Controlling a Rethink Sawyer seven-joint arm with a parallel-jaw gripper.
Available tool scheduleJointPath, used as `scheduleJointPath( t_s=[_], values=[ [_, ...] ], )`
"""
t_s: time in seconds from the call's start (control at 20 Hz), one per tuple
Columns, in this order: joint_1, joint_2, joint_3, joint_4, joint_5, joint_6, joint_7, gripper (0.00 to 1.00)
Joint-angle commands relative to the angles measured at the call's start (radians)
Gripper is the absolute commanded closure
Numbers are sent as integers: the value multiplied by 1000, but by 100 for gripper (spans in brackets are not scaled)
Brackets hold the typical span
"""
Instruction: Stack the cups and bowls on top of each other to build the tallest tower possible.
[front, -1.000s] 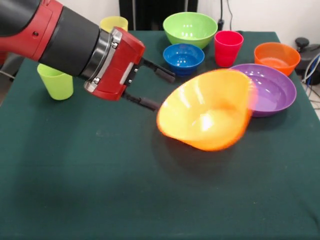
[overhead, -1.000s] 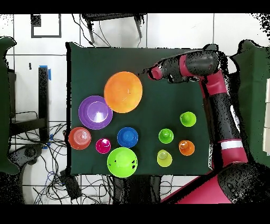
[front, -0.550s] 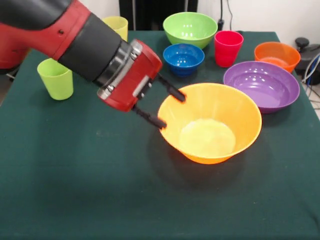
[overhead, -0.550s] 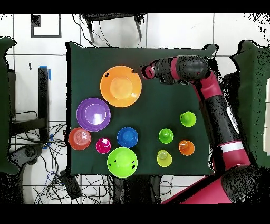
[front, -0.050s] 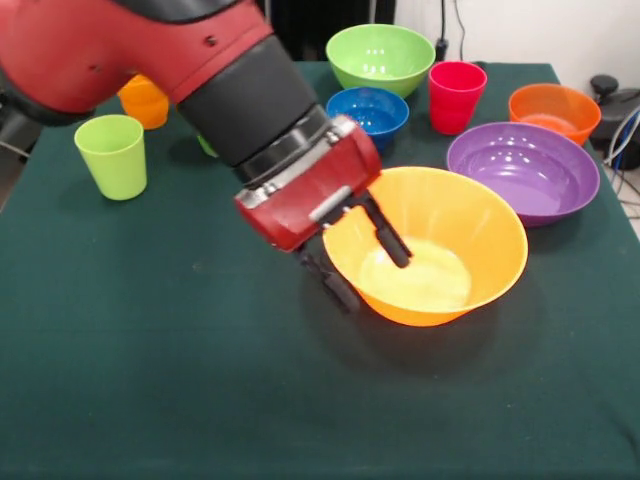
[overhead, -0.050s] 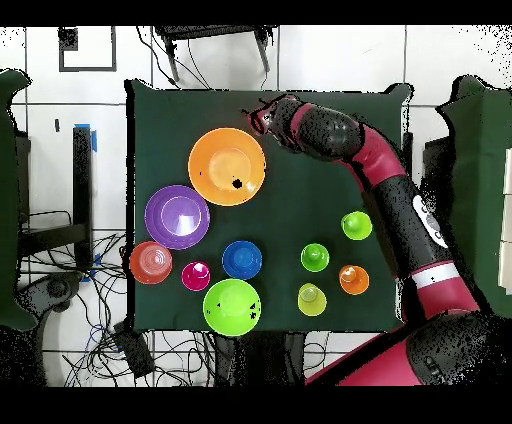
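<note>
Orange bowl (front, -0.050s: 440, 262) now sits upright on bench (front, -0.050s: 150, 380), beside purple bowl (front, -0.050s: 525, 170); a sec ago it was tipped on edge. My hand (front, -0.050s: 366, 262) is in the air just beside its near rim, both fingers outside, spread, not clamped yet. Base is ready, nothing stacked. Arm hides some cups in front view.

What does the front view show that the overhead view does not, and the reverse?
Front view only: the hand seems to straddle the rim of the large orange bowl, but is in the air nearer the camera, with no finger inside. Overhead view only: the pale yellow cup, which the arm hides in the front view. Both: the purple bowl stands beside the large orange bowl, not nested in it.
</note>
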Motion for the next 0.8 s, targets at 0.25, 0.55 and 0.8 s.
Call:
scheduleJointPath(
  t_s=[0.25, 0.55, 0.8],
  values=[
    [155, -183, -242, 152, -44, -132, 321, 0],
    [227, -281, -333, 226, -42, -208, 447, 0],
    [312, -345, -471, 308, -32, -348, 646, 0]
  ],
)
